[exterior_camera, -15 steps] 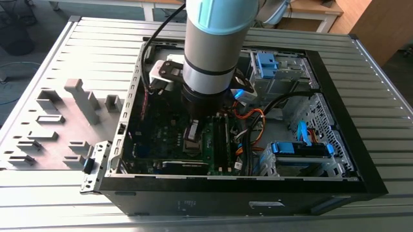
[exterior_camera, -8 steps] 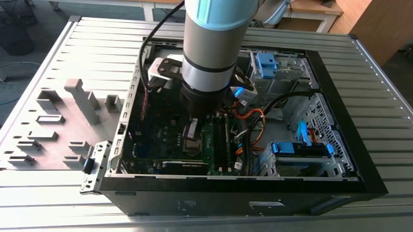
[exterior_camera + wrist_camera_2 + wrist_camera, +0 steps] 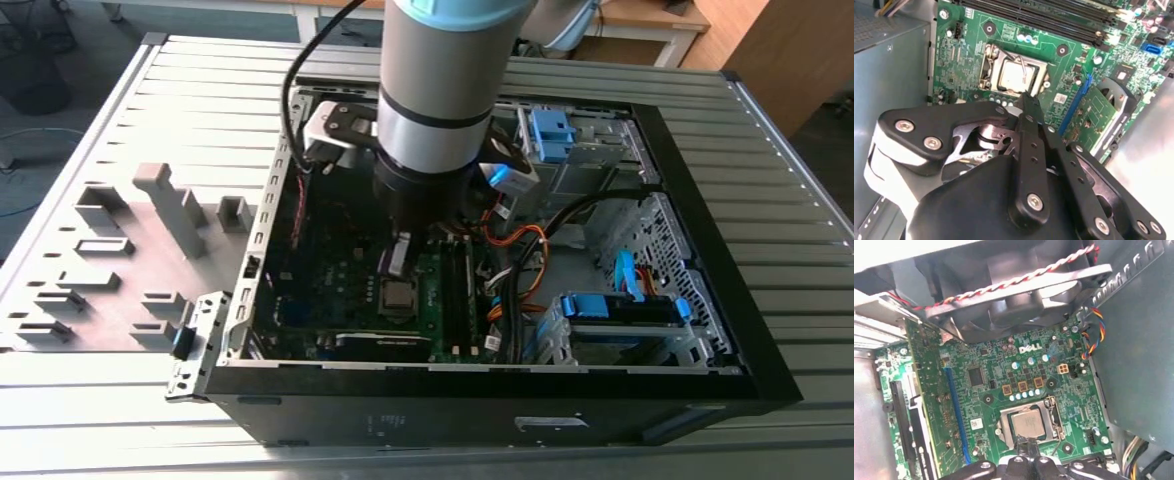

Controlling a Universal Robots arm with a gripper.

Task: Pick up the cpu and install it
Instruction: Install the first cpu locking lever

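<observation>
The cpu (image 3: 396, 294) lies flat in the motherboard socket inside the open PC case (image 3: 747, 330), its silver-grey top showing. In both wrist views the cpu (image 3: 1015, 76) (image 3: 1028, 422) sits inside the metal socket frame (image 3: 988, 65). My gripper (image 3: 396, 266) hangs from the arm just above it, with its thin black fingers brought together. The fingertips of my gripper (image 3: 1026, 99) (image 3: 1026, 442) meet at the socket's edge, just beside the chip. Nothing is visible between them.
Long black memory sticks (image 3: 457, 290) run beside the socket. A fan (image 3: 1019, 295) with twisted wires hangs over the board. A blue slot (image 3: 956, 410) and an expansion card (image 3: 1096, 115) lie nearby. Cables (image 3: 514, 250) and blue drive cages (image 3: 614, 310) fill the exterior view's right. A grey fixture block (image 3: 134, 250) sits outside the case.
</observation>
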